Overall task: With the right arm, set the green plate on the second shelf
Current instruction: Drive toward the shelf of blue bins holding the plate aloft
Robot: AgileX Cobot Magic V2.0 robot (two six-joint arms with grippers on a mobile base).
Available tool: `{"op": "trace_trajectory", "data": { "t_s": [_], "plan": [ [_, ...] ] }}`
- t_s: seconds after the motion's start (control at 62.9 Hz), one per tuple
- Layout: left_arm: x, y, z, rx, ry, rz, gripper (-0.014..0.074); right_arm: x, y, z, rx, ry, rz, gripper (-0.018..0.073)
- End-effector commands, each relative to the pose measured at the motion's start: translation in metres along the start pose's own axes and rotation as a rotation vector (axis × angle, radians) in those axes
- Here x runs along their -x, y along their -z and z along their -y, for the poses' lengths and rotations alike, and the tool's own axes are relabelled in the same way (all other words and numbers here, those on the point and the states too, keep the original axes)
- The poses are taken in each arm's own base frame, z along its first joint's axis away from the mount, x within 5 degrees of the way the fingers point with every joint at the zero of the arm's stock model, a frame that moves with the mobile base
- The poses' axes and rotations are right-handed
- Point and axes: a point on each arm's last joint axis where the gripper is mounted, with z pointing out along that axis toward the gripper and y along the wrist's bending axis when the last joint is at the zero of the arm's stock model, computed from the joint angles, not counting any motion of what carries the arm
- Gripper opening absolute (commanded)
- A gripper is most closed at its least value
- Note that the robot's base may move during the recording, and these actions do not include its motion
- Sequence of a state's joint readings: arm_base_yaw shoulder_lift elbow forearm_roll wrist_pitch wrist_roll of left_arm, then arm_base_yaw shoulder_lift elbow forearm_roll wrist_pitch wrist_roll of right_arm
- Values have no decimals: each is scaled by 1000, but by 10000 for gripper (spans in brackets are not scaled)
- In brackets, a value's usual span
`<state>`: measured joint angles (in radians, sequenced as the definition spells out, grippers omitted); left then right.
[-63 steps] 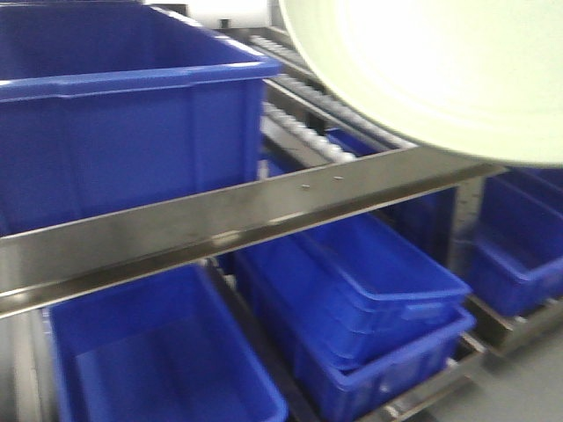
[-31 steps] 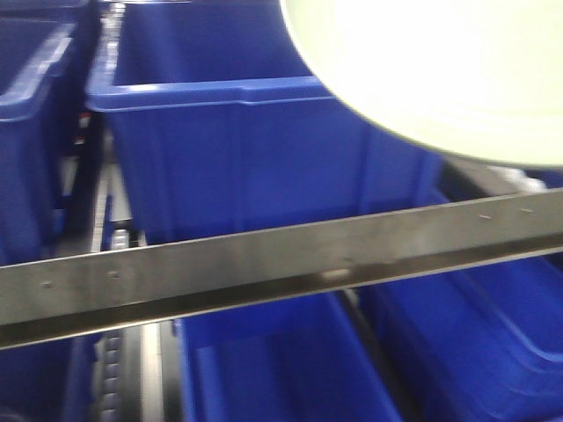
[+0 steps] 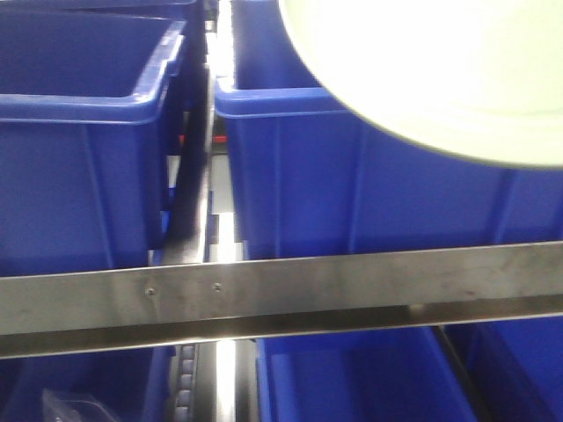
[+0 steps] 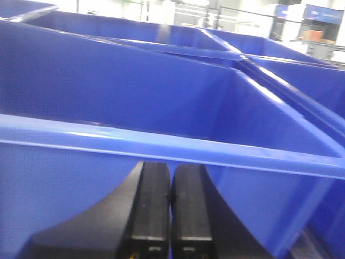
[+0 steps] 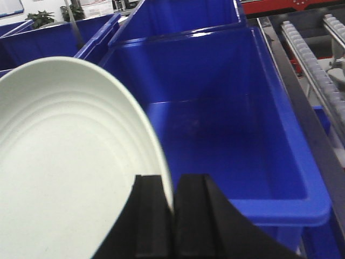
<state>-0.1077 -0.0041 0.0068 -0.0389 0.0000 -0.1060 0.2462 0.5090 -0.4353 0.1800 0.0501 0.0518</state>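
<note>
The green plate [image 3: 440, 70] fills the top right of the front view, held up in front of the blue bins. In the right wrist view the plate [image 5: 64, 162] stands on edge at the left, over the near left corner of a blue bin [image 5: 226, 140]. My right gripper [image 5: 172, 186] is shut on the plate's rim, with one finger on each face. In the left wrist view my left gripper [image 4: 171, 186] is shut with nothing in it, just below the rim of a blue bin [image 4: 161, 145]. I cannot tell which level is the second shelf.
A steel shelf rail [image 3: 281, 294] crosses the front view, with blue bins above [image 3: 79, 158] and below [image 3: 352, 378] it. A clear plastic bag [image 3: 75, 406] lies in the lower left bin. Roller tracks [image 5: 318, 70] run along the right of the right wrist view.
The rack has slid rightward across the front view and its rail now lies level. The plate keeps its place at the top right of that view.
</note>
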Motion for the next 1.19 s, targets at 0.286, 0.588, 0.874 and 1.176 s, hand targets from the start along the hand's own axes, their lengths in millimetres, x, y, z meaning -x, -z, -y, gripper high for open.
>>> {"op": "trace_trajectory", "data": {
  "t_s": [0.286, 0.588, 0.874, 1.176],
  "plan": [
    [-6, 1, -1, -10, 9, 53, 130, 22, 3, -3, 11, 2, 156, 55],
    [-6, 1, -1, -10, 9, 53, 130, 28, 3, -3, 14, -2, 224, 55],
    [-6, 1, -1, -10, 9, 53, 130, 39, 0, -3, 13, -3, 352, 55],
    [-6, 1, -1, -10, 9, 53, 130, 52, -96, 14, -133, 51, 524, 55]
  ]
}}
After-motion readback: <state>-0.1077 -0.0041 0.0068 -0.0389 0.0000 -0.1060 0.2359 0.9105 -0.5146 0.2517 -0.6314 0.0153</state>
